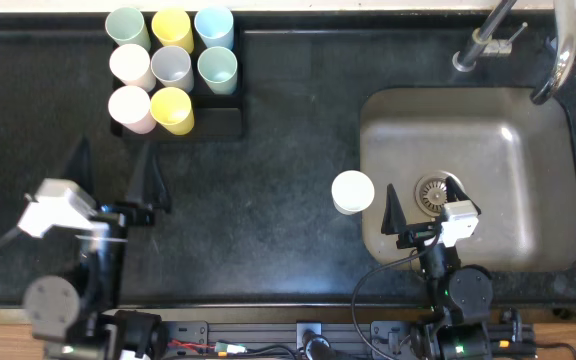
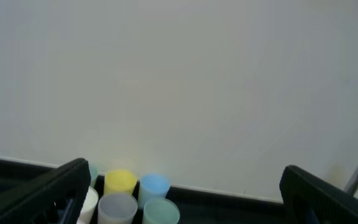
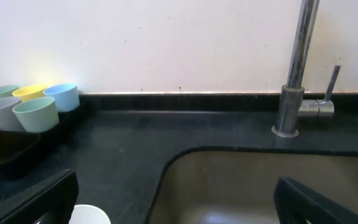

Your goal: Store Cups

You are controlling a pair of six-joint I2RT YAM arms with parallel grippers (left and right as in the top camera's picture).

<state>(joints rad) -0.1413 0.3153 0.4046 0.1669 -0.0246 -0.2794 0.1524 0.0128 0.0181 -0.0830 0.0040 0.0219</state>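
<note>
Top view, storage: I see a black tray [image 1: 224, 122] at the far left of the dark counter [image 1: 268, 200], near the back wall.
Stored cups: eight cups [image 1: 172, 66] stand upright in the tray, in green, yellow, blue, white, grey and pale pink.
Loose cup: a white cup [image 1: 353, 191] stands upright on the counter, just beside the left rim of the sink [image 1: 528, 110] and well apart from the tray.
Left gripper: my left gripper [image 1: 116, 172] sits on the near side of the tray with its fingers spread wide and nothing between them.
Right gripper: my right gripper [image 1: 425, 205] is at the sink's left part, fingers wide apart and holding nothing; the white cup is just outside its left finger.
Faucet: the tap [image 3: 294, 81] stands behind the sink.
</note>
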